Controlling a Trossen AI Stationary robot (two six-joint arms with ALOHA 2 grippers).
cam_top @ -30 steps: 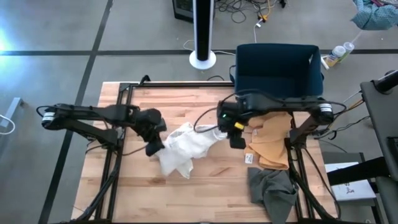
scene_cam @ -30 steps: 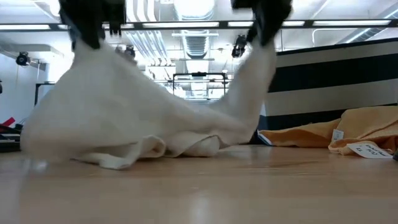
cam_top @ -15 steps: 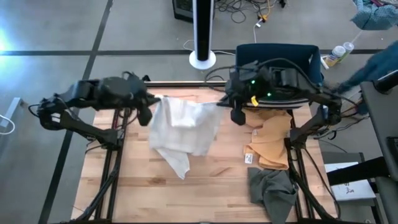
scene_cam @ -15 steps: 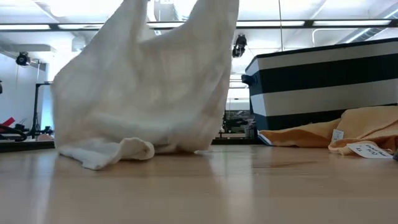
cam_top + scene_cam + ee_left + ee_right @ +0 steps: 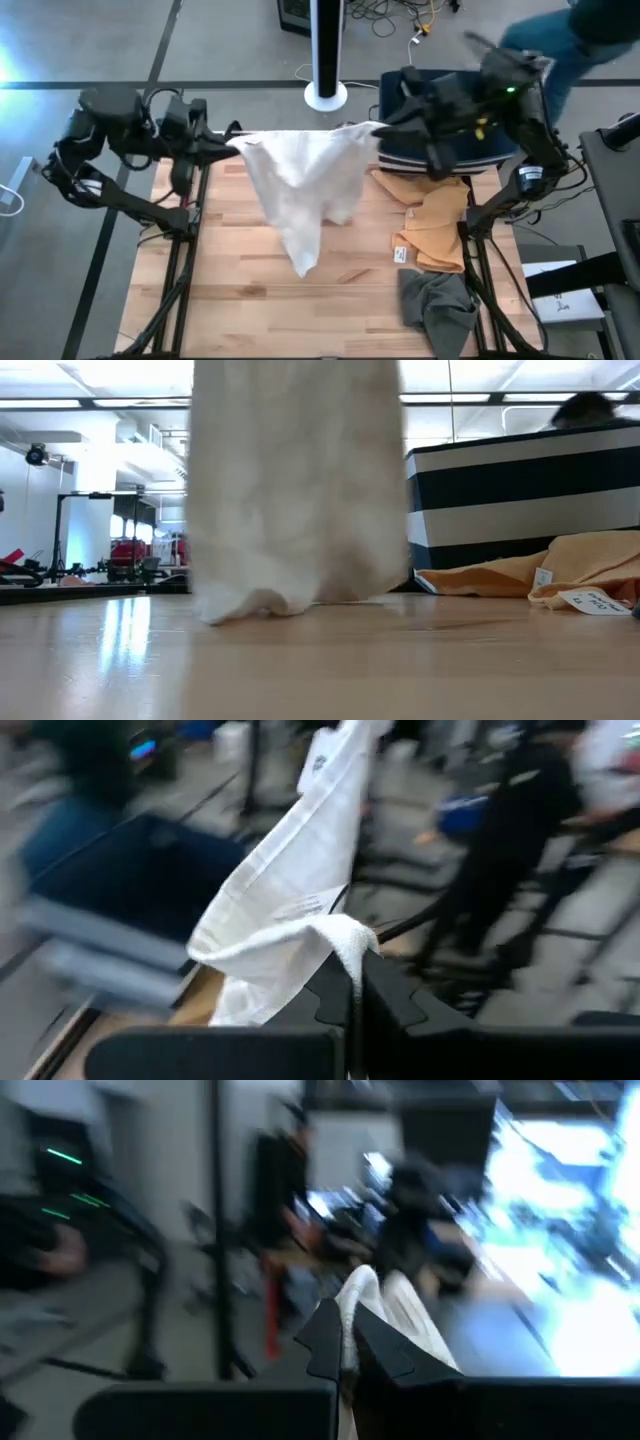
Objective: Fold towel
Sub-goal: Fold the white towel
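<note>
While I hold the towel [image 5: 300, 190] up by 2 of its corners, it hangs between my grippers as a sheet, top edge stretched almost level and the lower part tapering to a point that brushes the table [image 5: 230, 300]. My left gripper [image 5: 232, 146] is clenched on 1 corner, the cloth bunched over its closed jaws in the left wrist view. My right gripper [image 5: 378, 128] is clenched on the other corner, a white fold standing up between its jaws in the right wrist view. Both grips sit high and toward the far edge of the table, well apart from each other.

I judge this to be the spreading step: the towel is lifted and shaken out, not yet laid flat, so no fold is made. The next move calls for lowering both grips together, keeping the top edge taut, and dragging the cloth onto the bare wood below my jaws so it lands without creases.

Only 1 container shows: a dark blue bin [image 5: 450, 110] just beyond and under my right jaws. I cannot tell what is inside. A tan cloth [image 5: 435, 225] lies against it, and a grey cloth [image 5: 435, 305] lies farther toward the near edge.
</note>
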